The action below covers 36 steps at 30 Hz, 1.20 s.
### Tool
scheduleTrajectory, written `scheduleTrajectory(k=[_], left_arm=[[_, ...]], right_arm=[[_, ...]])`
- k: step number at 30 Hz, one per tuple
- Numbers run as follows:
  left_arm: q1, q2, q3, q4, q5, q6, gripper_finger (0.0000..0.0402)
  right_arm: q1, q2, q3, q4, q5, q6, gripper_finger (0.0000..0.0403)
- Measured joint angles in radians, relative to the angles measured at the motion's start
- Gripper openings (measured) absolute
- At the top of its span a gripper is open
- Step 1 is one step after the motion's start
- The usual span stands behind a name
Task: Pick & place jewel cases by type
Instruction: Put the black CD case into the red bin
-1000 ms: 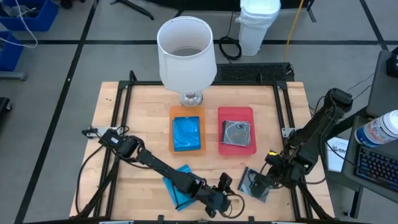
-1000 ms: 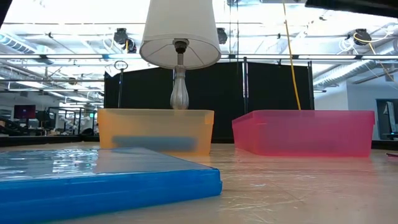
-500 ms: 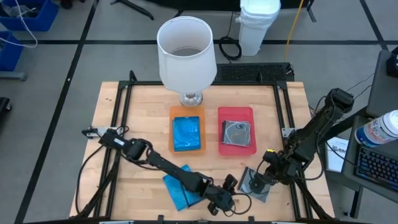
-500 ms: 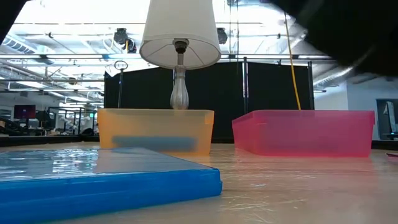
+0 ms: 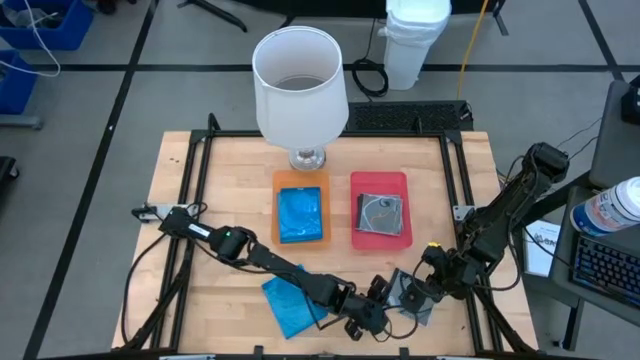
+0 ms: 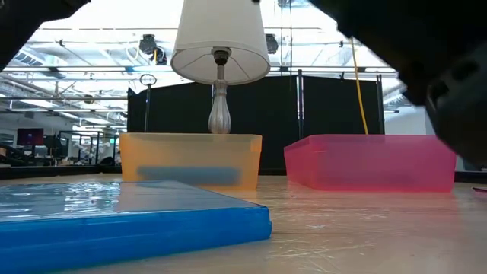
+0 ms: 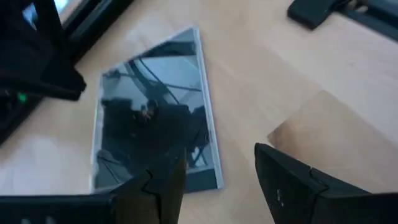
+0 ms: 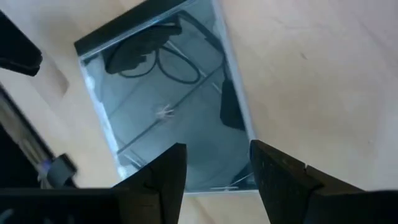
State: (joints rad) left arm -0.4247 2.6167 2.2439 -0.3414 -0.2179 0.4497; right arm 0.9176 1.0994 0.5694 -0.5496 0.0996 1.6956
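Left pincer (image 5: 380,305) advanced, grey case (image 5: 412,297) skewed

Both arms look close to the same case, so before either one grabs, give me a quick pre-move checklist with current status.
1. Clear dark-grey square plastic jewel case lies flat on the wooden table: ok.
2. Right pincer open over that case's edge: ok.
3. Left pincer open, at the same case: not ok, both arms crowd it.
4. Flat red rectangular tray reachable, already holds one clear case: ok.
5. Translucent blue square jewel case lies apart from both pincers: ok.
6. Gap between the two pincers: not ok, very narrow.
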Motion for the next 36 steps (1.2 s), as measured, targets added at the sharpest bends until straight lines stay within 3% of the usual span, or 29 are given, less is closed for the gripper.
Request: scheduleTrajectory(k=[4, 11, 15, 22, 27, 36], left_arm=[[0.0, 0.004, 0.006, -0.009, -0.011, -0.024, 0.0196], [-0.012, 0.002, 0.009, -0.012, 0.013, -0.049, 0.0196], [-0.015, 0.002, 0.009, 0.001, 0.015, -0.033, 0.0196], [-0.015, 0.002, 0.009, -0.017, 0.008, -0.013, 0.0196], [-0.013, 0.002, 0.007, -0.064, -0.01, 0.034, 0.0195], [-0.019, -0.007, -0.109, -0.007, -0.107, 0.204, 0.0195]], right_arm=[[0.0, 0.029, 0.0, -0.004, -0.006, 0.014, 0.0169], [0.0, 0.107, 0.0, -0.024, -0.165, 0.087, 0.0169], [0.0, 0.14, 0.001, -0.013, -0.205, 0.094, 0.0169], [0.001, 0.149, 0.002, 0.048, -0.174, 0.079, 0.0169], [0.0, 0.149, 0.001, 0.1, -0.074, 0.061, 0.0169], [-0.001, 0.209, 0.004, 0.139, -0.045, 0.02, 0.0169]])
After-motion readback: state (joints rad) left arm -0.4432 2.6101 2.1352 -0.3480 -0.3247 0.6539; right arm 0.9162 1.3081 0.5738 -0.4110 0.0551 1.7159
